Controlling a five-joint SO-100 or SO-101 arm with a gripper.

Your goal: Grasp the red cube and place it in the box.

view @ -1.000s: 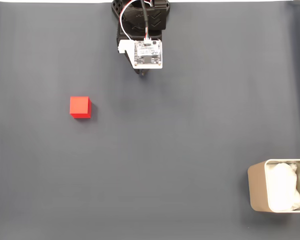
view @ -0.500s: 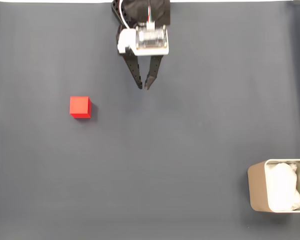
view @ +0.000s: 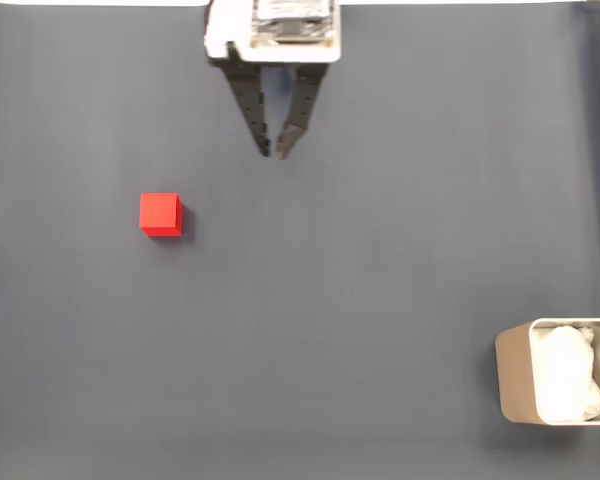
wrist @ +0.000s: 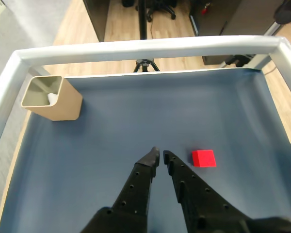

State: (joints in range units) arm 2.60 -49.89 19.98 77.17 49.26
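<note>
My workspace appears to sit in an office or lab room: beyond the white frame [wrist: 145, 47] bordering my dark blue-grey mat [wrist: 136, 121], the wrist view shows light wood-plank flooring [wrist: 121, 22], the wheeled base of a chair [wrist: 157, 6], dark cabinet fronts [wrist: 94, 14] and a black tripod [wrist: 144, 63] standing just behind the table's far edge.

The pincer [wrist: 160, 156] rises from the bottom edge, its black tips nearly touching above the dark desk [wrist: 126, 131]. The cube [wrist: 204, 158] lies just right of the tips. The box [wrist: 52, 98] stands far left, well apart.
</note>
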